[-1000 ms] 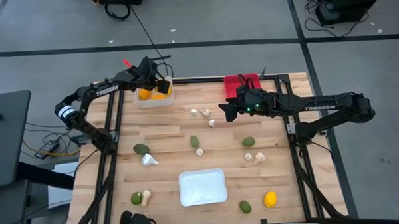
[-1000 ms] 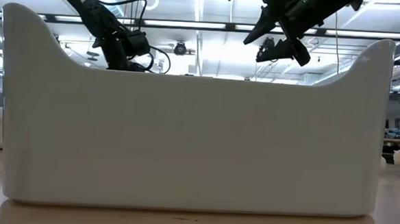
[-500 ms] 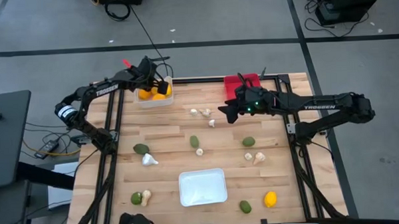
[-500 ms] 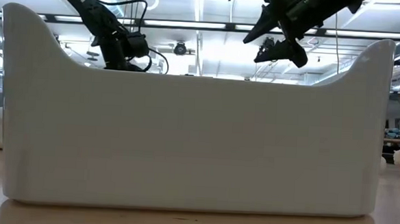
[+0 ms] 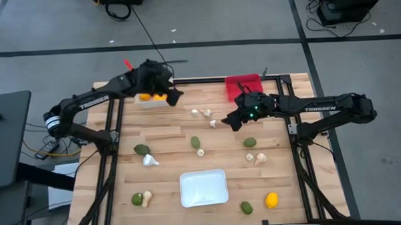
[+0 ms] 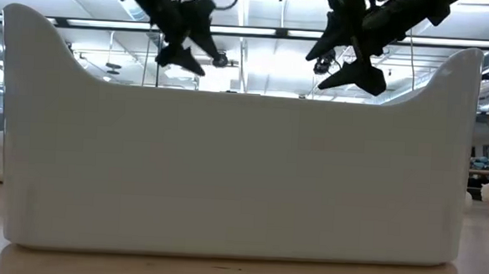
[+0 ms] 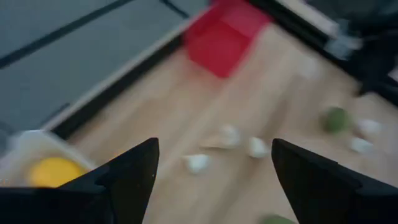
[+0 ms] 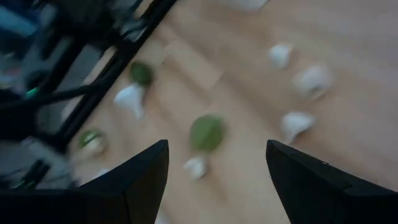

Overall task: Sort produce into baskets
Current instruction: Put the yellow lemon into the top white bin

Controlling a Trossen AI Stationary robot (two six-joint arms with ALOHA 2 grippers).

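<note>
Currently noted: left gripper (image 5: pixel 175 97) jaws wide, empty, beside white bin (image 5: pixel 146 102); right gripper (image 5: pixel 231 121) jaws wide, empty, over garlic bulbs (image 5: pixel 206 113).

TROSSEN on left arm (image 5: pixel 86 101), TROSSEN on right arm (image 5: pixel 319 109)

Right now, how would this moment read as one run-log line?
left end effector: open, empty, beside fruit bin | right end effector: open, empty, near garlic bulbs

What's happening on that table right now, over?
Left gripper open, empty, beside fruit bin. Right gripper open, empty, above garlic bulbs. Produce scattered, nothing blocking.
</note>
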